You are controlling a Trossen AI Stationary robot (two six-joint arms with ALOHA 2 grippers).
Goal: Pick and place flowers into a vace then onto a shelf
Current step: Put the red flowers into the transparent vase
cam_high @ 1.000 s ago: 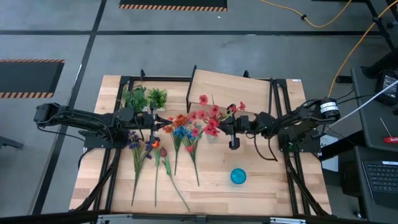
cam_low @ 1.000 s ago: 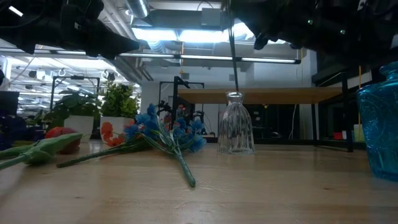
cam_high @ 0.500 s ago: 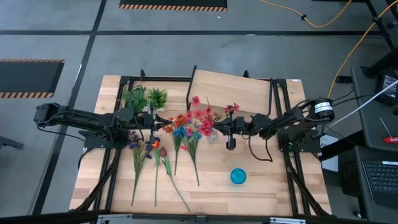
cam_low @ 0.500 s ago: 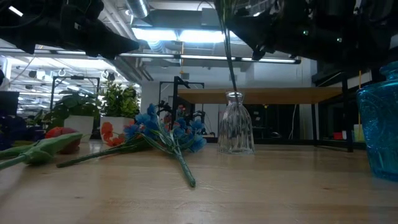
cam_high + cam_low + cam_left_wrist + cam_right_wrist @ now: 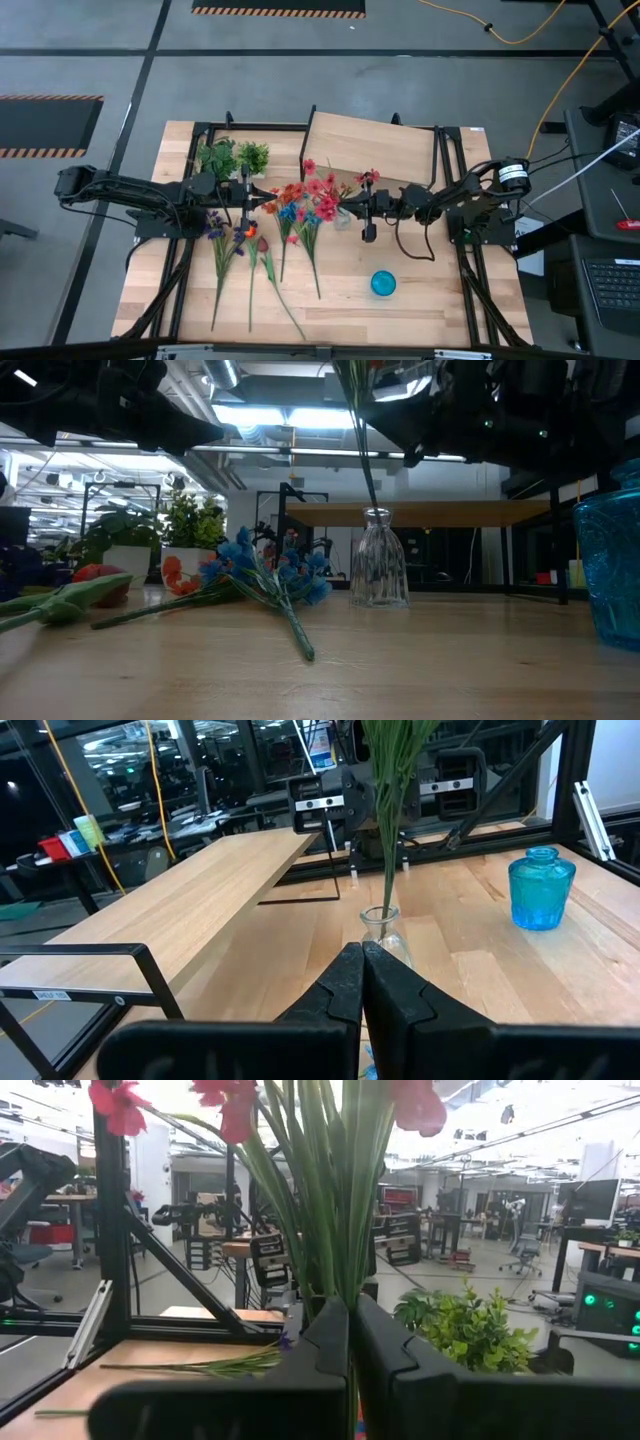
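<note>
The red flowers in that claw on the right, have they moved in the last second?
Yes. In the low view the right gripper has lowered the red flowers, with the stems tilted above the glass vase.

Your path to the glass vase (image 5: 378, 558) is hemmed: loose flowers (image 5: 290, 225) just beside it, shelf (image 5: 370, 150) behind, blue jar (image 5: 383, 283) nearer you. Bare tabletop (image 5: 440, 295) stays passable beyond that jar.
</note>
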